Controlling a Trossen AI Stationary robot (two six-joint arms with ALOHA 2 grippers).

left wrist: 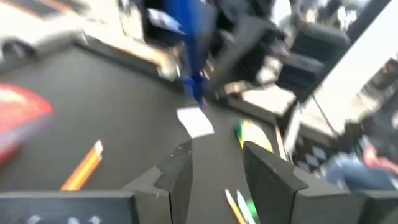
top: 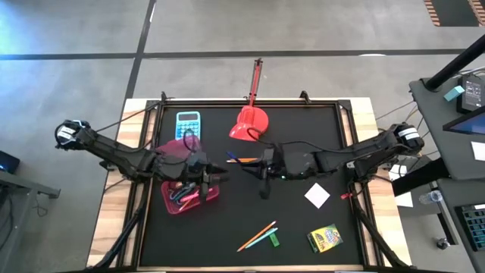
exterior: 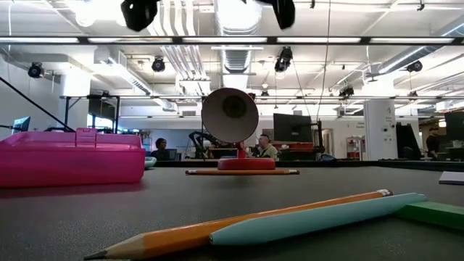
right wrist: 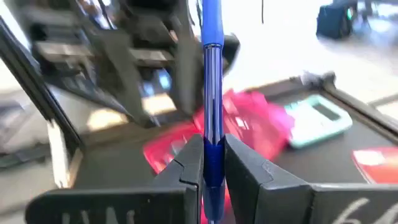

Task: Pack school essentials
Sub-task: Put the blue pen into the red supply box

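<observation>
Nearest edge of the black table (top: 303, 250): one orange pencil (top: 256, 236) and one pale blue-green pen (top: 261, 240) lying side by side, one small green block (top: 273, 240) just beside them, and one crayon box (top: 324, 238) off to the right. A bit farther in sits one white square (top: 317, 196).

Mid-table, the right gripper (right wrist: 211, 163) has its fingers pinched tight on one blue pen (right wrist: 212, 74), held up off the table. The left gripper (left wrist: 214, 165) faces it over the open pink case (top: 189, 193), fingers spread apart with nothing between them. A few pens are in the case already, can't count them. One more orange pencil (top: 242, 160) lies between the grippers.

Far side: one light-blue calculator (top: 188, 125) and one red desk lamp.
</observation>
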